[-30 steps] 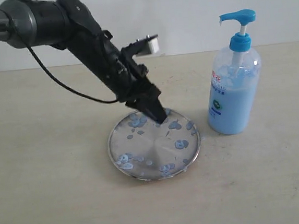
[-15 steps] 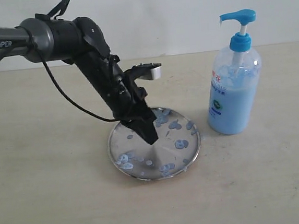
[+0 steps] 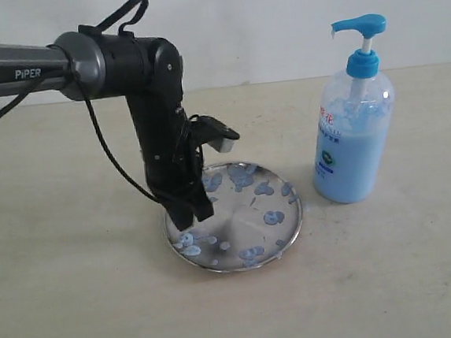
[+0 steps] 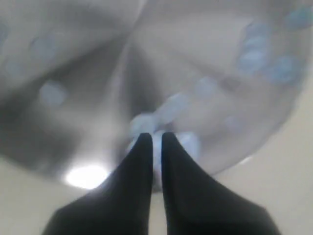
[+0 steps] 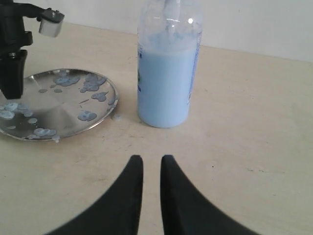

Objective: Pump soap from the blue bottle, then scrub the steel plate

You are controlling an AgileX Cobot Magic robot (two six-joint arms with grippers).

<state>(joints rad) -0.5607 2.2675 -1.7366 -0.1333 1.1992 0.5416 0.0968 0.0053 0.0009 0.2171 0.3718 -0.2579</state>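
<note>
The steel plate (image 3: 246, 224) lies on the table, speckled with blue-grey soap blobs (image 3: 274, 218). My left gripper (image 3: 196, 216) points steeply down onto the plate's left part, its tips among the blobs. In the left wrist view the left gripper (image 4: 152, 136) is shut, with nothing held, over a pale blob. The blue bottle (image 3: 354, 134) stands upright to the right of the plate, its blue pump head (image 3: 359, 24) up and light blue soap (image 3: 350, 166) inside. My right gripper (image 5: 151, 159) hovers shut and empty over bare table, short of the bottle (image 5: 166, 73) and plate (image 5: 63, 115).
A black cable (image 3: 110, 159) loops from the left arm down to its wrist. A pale wall (image 3: 259, 16) closes the back of the beige table (image 3: 78, 292). A small soap drop (image 5: 116, 116) lies on the table between plate and bottle.
The left gripper has swept across the plate from its far middle to its left side, and the arm now stands more upright. The bottle has not moved.
</note>
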